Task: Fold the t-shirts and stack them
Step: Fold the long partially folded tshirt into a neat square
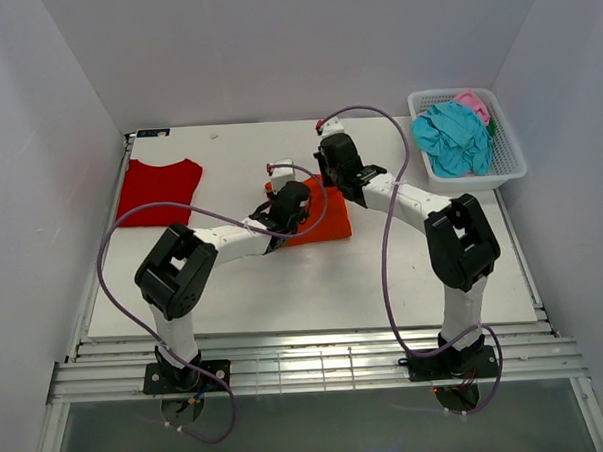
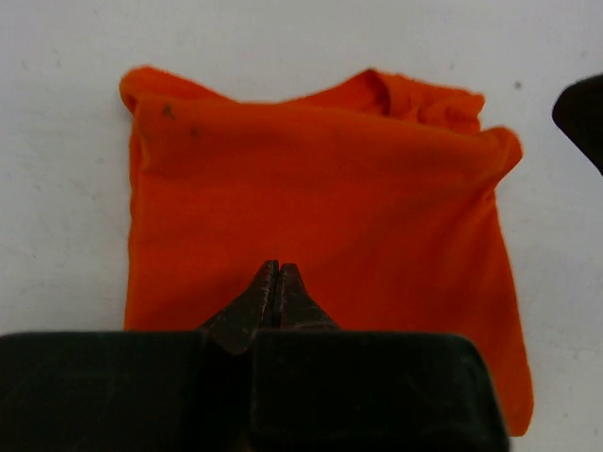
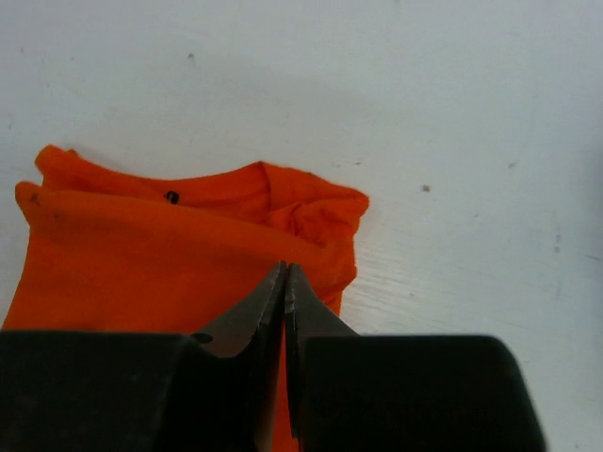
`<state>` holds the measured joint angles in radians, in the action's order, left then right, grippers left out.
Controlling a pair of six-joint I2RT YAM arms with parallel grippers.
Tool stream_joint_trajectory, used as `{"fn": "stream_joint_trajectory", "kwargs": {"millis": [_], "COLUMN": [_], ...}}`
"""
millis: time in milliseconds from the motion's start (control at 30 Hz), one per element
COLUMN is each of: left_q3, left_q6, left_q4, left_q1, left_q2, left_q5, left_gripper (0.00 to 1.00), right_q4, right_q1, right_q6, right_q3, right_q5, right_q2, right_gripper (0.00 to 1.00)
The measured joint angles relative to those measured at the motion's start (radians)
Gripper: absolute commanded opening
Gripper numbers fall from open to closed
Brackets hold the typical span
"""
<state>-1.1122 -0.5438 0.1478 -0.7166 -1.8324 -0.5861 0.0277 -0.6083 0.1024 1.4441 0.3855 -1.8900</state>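
The left claw (image 2: 278, 269) and right claw (image 3: 285, 269) are both pinched shut with no cloth between the tips, poised over the folded orange t-shirt (image 2: 320, 207) mid-surface (image 1: 314, 285). Both arms bend inward over it. The red t-shirt (image 1: 160, 190) lies flat well left of it. Well right of it, the basket (image 1: 472, 183) holds the teal (image 1: 453, 139) and pink (image 1: 473, 103) t-shirts.

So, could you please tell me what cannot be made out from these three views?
- Top view: the arms cover much of the orange t-shirt.
- Wrist views: left gripper and right gripper are shut above orange cloth; whether either pinches it is unclear.
- Top view: teal t-shirt and pink t-shirt lie bunched in the basket; anything beneath is hidden.
- Top view: red t-shirt too small to count folds.
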Motion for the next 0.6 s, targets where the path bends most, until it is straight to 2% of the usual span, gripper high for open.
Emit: {"fn": "stream_joint_trajectory", "kwargs": {"millis": [233,600], "left_q3": [0.025,0.031], "left_q6": [-0.061,-0.096], "left_q4": [-0.021,-0.004], "left_q1": [-0.013,-0.013], "left_q2": [-0.078,-0.11], "left_q5": [0.059,0.068], "left_gripper": [0.0,0.0], "right_q4": [0.007,0.006], "right_q1": [0.0,0.006], "right_q6": [0.027,0.053], "right_q3": [-0.001,0.059], "right_q5": [-0.151,-0.22], "right_q2": [-0.104,-0.206], "right_gripper": [0.08,0.08]}}
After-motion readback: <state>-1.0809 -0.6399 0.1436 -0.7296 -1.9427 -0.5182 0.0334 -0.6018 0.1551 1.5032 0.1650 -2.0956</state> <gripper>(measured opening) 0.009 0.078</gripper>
